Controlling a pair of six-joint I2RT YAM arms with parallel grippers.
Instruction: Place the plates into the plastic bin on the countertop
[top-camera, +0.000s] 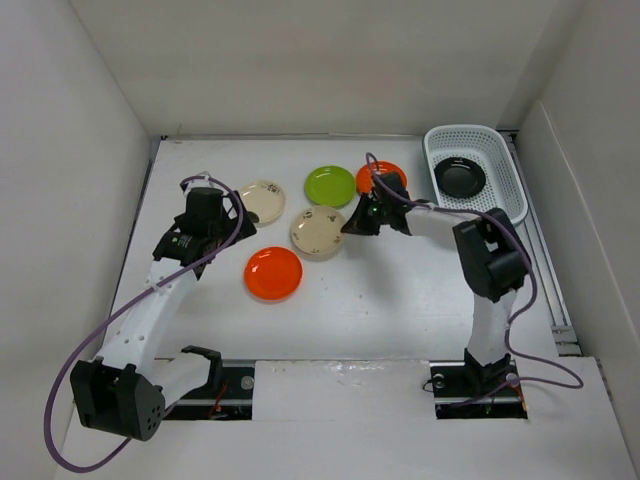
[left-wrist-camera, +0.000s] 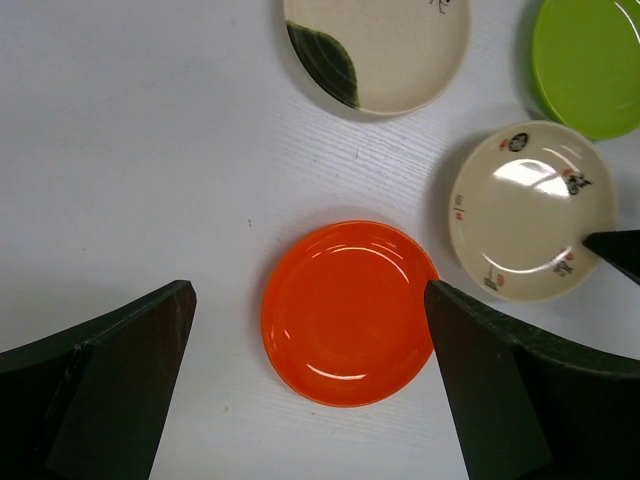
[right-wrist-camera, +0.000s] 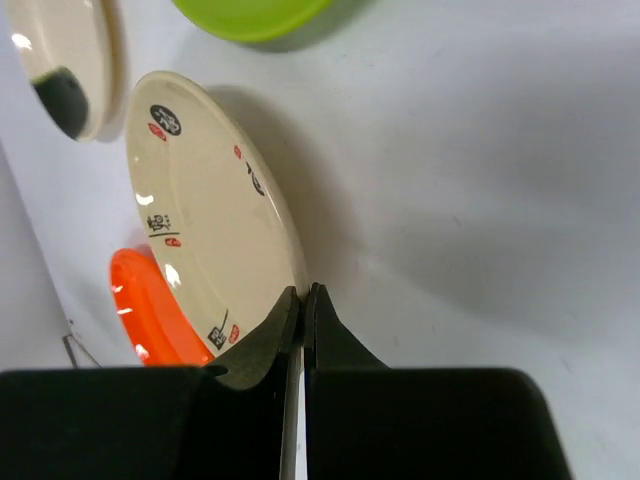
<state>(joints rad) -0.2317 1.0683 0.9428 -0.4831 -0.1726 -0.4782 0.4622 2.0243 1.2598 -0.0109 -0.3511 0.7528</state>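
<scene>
Jaws: left gripper (left-wrist-camera: 308, 292) spread wide above the near orange plate (left-wrist-camera: 349, 312); right gripper (right-wrist-camera: 304, 298) pinched onto the marked cream plate (right-wrist-camera: 215, 215) at its rim.
Countertop (top-camera: 400, 300): white, plastic bin (top-camera: 497, 150) in its far right corner.
Plastic bin: black plate (top-camera: 460, 178) inside.
Left of bin, nearest first: far orange plate (top-camera: 392, 170), lime green plate (top-camera: 330, 186), marked cream plate, near orange plate, leaf-patch cream plate (top-camera: 263, 202).

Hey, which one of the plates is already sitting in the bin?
The black plate. It alone lies inside the plastic bin at the far right of the countertop; every other plate in view is outside it.
</scene>
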